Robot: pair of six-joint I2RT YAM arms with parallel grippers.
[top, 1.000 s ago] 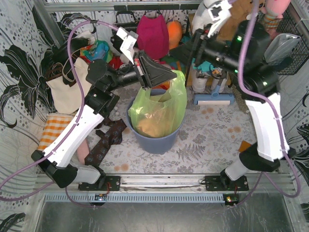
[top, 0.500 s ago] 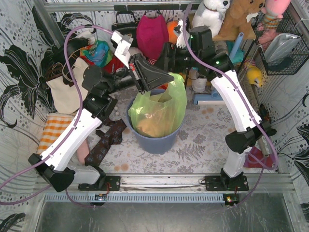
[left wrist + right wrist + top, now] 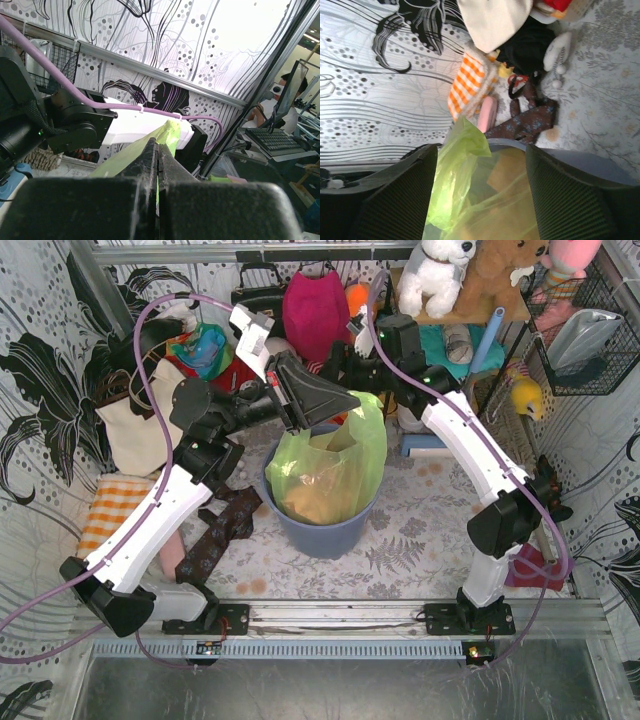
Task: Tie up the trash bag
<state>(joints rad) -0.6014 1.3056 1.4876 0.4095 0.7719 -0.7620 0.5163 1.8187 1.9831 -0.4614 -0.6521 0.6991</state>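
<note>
The trash bag (image 3: pixel 330 475) sits in a round bin (image 3: pixel 325 532) directly below both grippers, with crumpled brown paper showing through its thin green plastic. The left gripper (image 3: pixel 158 150) is clamped tight on one corner of the bag's mouth, and a strip of green plastic rises out from between its closed fingers. On the bag's far side, facing the left gripper across the opening, the right gripper (image 3: pixel 480 200) stands with its fingers spread wide. The second green corner pokes up between them, but neither finger appears to touch it. Beyond the right gripper's fingertips, past the bin rim, a brown flowered cloth (image 3: pixel 525 122) and an orange checked cloth (image 3: pixel 470 85) lie on the table. The step in hand looks like gathering the two corners, with one caught and one to go. Next, the right gripper probably has to close on its corner low enough for a firm hold. The two ends can then be crossed and knotted.
</note>
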